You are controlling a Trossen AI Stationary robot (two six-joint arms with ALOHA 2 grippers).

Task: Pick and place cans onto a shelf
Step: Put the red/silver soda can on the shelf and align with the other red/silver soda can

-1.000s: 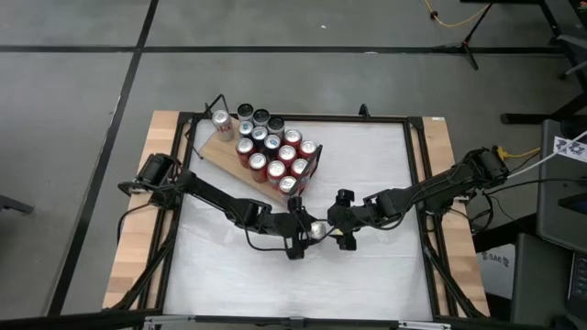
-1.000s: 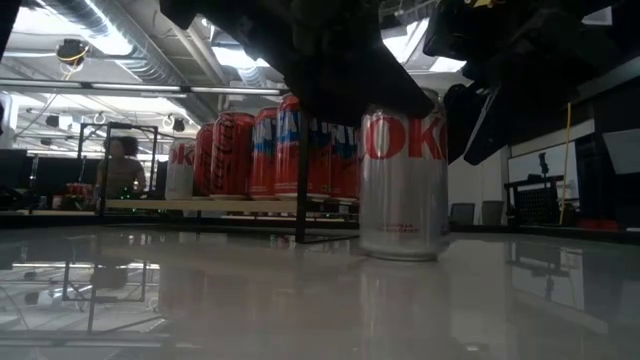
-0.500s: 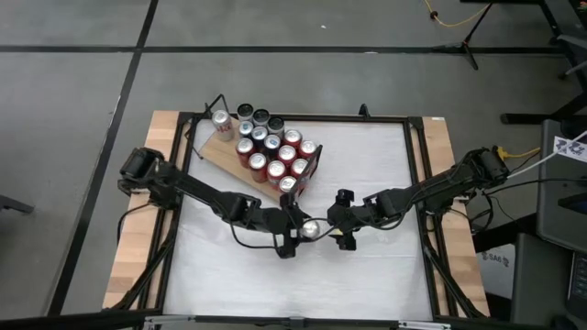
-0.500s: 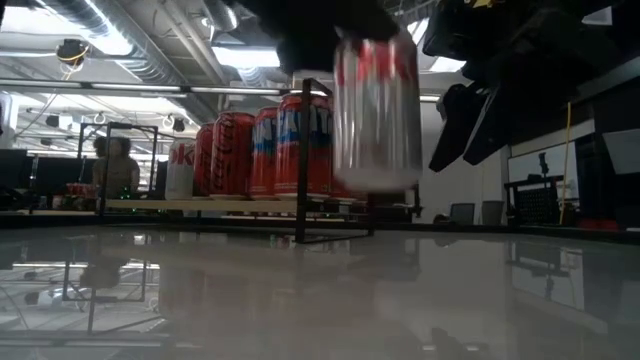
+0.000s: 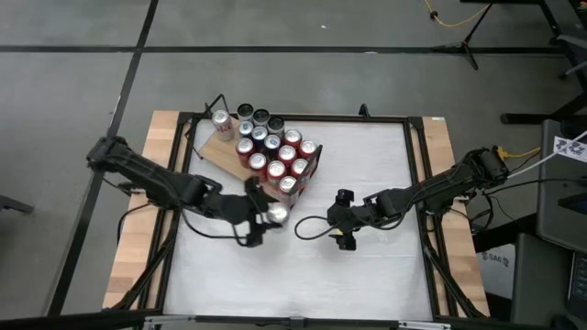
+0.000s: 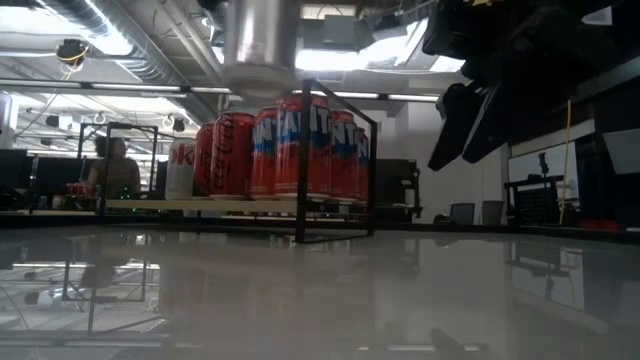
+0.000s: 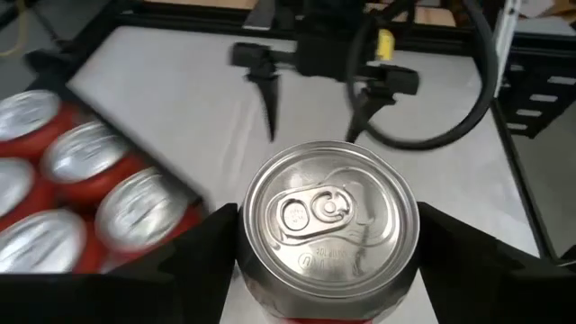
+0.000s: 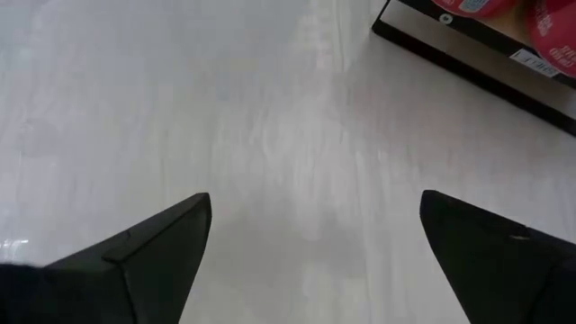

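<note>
Several cans point(image 5: 275, 156), mostly red with silver tops, stand upright on the shelf point(image 5: 213, 154), a light wooden board with a thin black frame point(image 6: 335, 160), at the table's far left. My left gripper point(image 5: 271, 214) is shut on one silver can point(image 7: 328, 216) just off the shelf's near corner. In the low view this can point(image 6: 262, 45) hangs high above the table. My right gripper point(image 5: 342, 223) stands open over the middle of the table with nothing between its fingers point(image 8: 135, 256). My left gripper pinches the can's side wall just below the top rim point(image 7: 247, 256), one finger on each opposite side. The fingers point(image 7: 454, 261) come slanting down from the table's left. The can stays upright, top up, lifted clear of the table.
Black rails and wooden side strips point(image 5: 138, 229) border the white tabletop point(image 5: 367, 284). A black cable point(image 5: 307, 227) loops in the air above the table between the two grippers. In the low view a person point(image 6: 115, 165) sits in the room beyond the table.
My left gripper has lifted the silver can off the table and carried it up and toward the table's left, close to the shelf's near corner. The can has stayed upright. My right gripper has kept still and open.
</note>
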